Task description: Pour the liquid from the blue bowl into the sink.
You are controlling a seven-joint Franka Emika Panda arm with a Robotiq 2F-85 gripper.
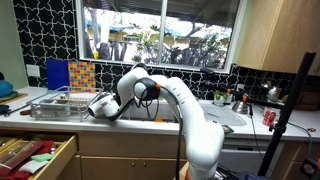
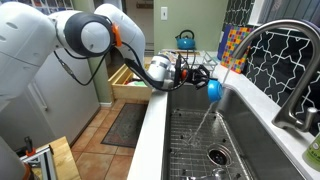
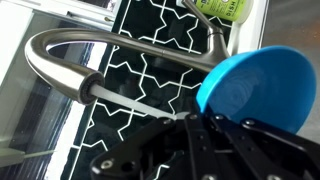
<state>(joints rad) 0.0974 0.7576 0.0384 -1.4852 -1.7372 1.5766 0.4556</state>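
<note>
Kitchen worktop (image 1: 20,98), pale, backed by black patterned tile (image 1: 40,40) and a wide window (image 1: 160,35).

Left to right in an exterior view: 1 wire dish rack (image 1: 55,104) stands on the counter in front of upright coloured boards (image 1: 70,73). My white arm (image 1: 175,100) bends over the middle of the counter. 1 red can (image 1: 268,117) stands far to the right.

Left to right in an exterior view: an open wooden drawer (image 2: 128,82) juts out below the counter edge. My gripper (image 2: 204,77) reaches level across the counter lip. It is closed narrow on the rim of the blue bowl (image 2: 214,91), which hangs tipped steeply on edge above the sink (image 2: 245,130), clear of its walls. A thin pale stream (image 2: 205,122) falls from the bowl's lower edge to the wire grid on the basin floor, near the round drain (image 2: 217,155). The curved metal faucet (image 2: 252,48) arches over the basin at right.

Wrist view, left to right: the faucet's bend fills the left half against the tile. My black fingers (image 3: 200,135) rise from the bottom edge and meet the bowl's lower left rim. The bowl shows as 1 blue disc at right, and whether its hollow or its underside faces the camera cannot be told. A green bottle (image 3: 225,8) sits at the top edge.
</note>
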